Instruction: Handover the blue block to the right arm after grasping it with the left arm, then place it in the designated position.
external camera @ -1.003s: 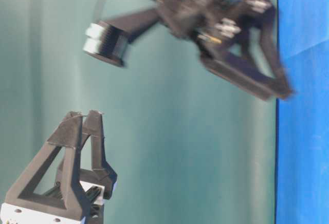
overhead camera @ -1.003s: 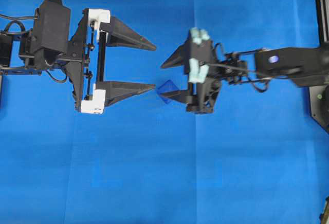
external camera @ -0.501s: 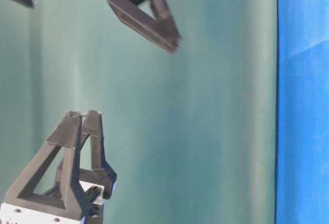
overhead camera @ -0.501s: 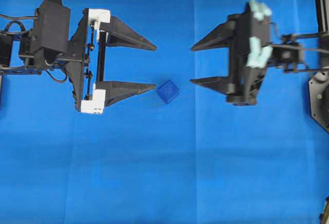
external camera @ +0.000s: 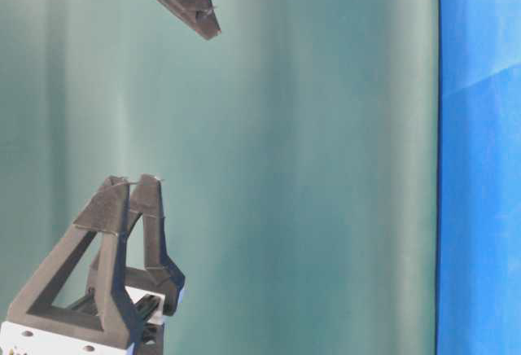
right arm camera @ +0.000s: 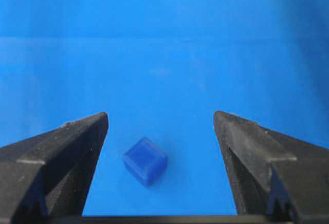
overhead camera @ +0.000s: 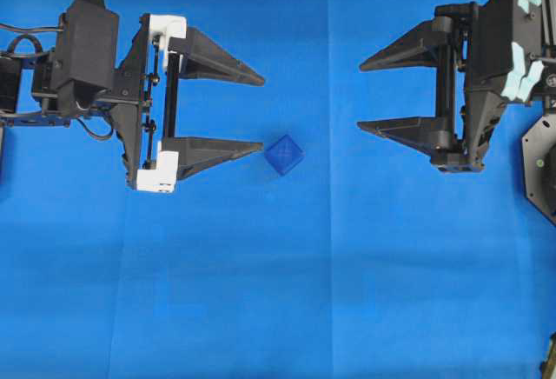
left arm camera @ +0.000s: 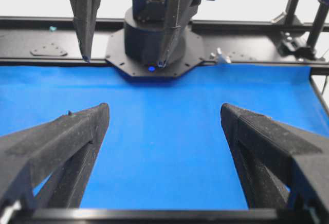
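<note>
Looks like a robot lab, not a home. Plain blue cloth [overhead camera: 278,292] spread flat over the whole table. Two black robot arms, the left arm [overhead camera: 87,57] and the right arm [overhead camera: 495,57], set facing each other. Black metal frame [left arm camera: 51,23] with bolts and cables behind the cloth. Plain green curtain [external camera: 309,168] hung as a backdrop.

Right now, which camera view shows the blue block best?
The right wrist view: the blue block is close and unobstructed on the cloth. The overhead view shows it small, beside the left gripper's fingertip. Other views do not show it.
</note>
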Controlling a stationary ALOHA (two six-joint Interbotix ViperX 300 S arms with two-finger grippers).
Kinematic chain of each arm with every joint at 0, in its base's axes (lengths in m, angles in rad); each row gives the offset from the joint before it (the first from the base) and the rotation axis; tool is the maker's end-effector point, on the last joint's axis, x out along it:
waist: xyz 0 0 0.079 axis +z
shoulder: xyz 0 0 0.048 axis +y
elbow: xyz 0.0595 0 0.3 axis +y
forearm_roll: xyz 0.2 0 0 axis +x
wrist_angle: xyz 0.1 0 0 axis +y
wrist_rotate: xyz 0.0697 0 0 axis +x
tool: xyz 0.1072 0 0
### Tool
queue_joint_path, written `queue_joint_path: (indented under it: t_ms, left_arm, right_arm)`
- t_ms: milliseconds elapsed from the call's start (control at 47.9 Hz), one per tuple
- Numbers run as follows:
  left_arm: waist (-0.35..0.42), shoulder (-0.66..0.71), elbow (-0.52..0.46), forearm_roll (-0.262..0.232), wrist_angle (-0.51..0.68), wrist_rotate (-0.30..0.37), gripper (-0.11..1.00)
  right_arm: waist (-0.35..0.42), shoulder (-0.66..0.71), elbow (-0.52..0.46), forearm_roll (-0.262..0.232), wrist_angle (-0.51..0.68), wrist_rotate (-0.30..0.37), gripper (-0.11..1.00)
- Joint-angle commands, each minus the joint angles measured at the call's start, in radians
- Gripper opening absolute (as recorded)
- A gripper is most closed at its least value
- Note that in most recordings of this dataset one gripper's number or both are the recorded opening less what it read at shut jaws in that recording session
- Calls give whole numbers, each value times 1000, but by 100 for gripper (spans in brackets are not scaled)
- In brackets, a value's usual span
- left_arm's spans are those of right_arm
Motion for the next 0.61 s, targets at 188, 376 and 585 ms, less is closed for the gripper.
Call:
queue_joint_path:
  t_ms: [188,376,585]
  left_arm:
    - [-3,-17,-23,0,-5,-2,93]
    - [-3,-18,-21,0,-5,-2,93]
    - [-3,-20,-20,0,-5,-3,93]
  right_arm:
    - [2,-6,-9,-11,-38,0,70]
    - [2,-31,12,-32,-140,0,70]
    - [0,-40,52,-40,-253,0,70]
